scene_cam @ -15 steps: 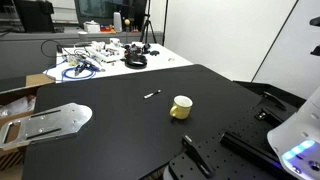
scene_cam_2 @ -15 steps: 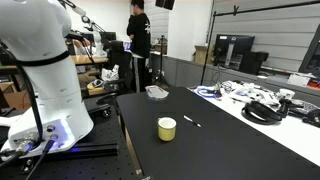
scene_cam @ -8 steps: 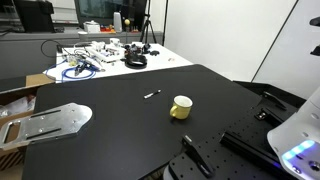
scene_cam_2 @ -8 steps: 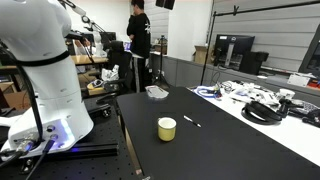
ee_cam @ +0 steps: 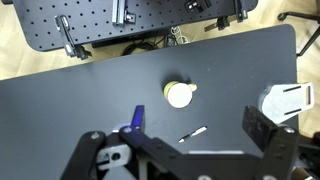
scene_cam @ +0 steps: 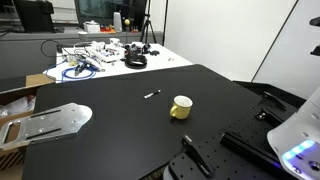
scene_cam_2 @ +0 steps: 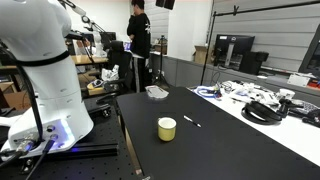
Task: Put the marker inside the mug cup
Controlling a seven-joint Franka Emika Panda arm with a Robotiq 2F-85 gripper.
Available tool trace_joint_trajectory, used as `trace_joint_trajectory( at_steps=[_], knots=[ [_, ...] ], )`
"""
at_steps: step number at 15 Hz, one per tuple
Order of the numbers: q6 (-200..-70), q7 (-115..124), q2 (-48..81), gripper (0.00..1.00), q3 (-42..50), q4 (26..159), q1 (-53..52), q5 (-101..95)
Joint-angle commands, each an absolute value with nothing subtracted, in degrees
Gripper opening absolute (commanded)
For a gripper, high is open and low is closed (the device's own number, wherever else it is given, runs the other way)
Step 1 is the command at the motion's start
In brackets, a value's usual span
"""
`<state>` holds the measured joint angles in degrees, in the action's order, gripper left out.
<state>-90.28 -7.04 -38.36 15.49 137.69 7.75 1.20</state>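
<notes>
Hangs high above the counter with the claw spread wide and pinching nothing. Leaves the whole task ahead, by the look of it: marker untouched, nothing seen inside the mug.

Finds the marker lying flat on the bare counter, about mid-slab and well apart from every edge. Finds the mug upright, mouth up, near the marker but not touching it, on the side toward the counter edge that meets the perforated base. Shows the same pair in both exterior views, marker beside mug, with a clear strip of counter between them.

In the wrist view, puts the marker almost straight under the gap between the jaws, far below, so calls mostly for a descent with little sideways travel. Runs the long axis on a slant, square to no counter edge and closer to the line along which the jaws shut than across it. Probably wants a wrist turn first, so as to pinch across the barrel and not along it.

Offers open counter on all sides of the marker; has only the mug close enough to bump during the drop. Keeps the metal plate out at a counter edge, well apart. After the lift, needs only a short carry toward the base-side edge to reach the mouth.
</notes>
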Motion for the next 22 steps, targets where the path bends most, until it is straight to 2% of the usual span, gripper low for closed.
trace_joint_trajectory(
  at_steps=[1, 5, 15, 18, 22],
  knots=[
    [-92.75, -5.24, -37.64, 1.0, 13.78, 137.86, 9.44, 1.22],
    [-105.1, 1.93, -31.38, 1.0, 11.51, 136.86, 10.5, 2.86],
    [-132.05, 33.25, -3.2, 1.0, 2.92, 125.55, 8.95, 8.45],
    [-135.74, 45.12, 4.03, 1.0, 2.27, 120.67, 7.54, 4.28],
    [-133.13, 60.47, 10.39, 1.0, 3.7, 115.27, 3.66, -2.08]
  ],
)
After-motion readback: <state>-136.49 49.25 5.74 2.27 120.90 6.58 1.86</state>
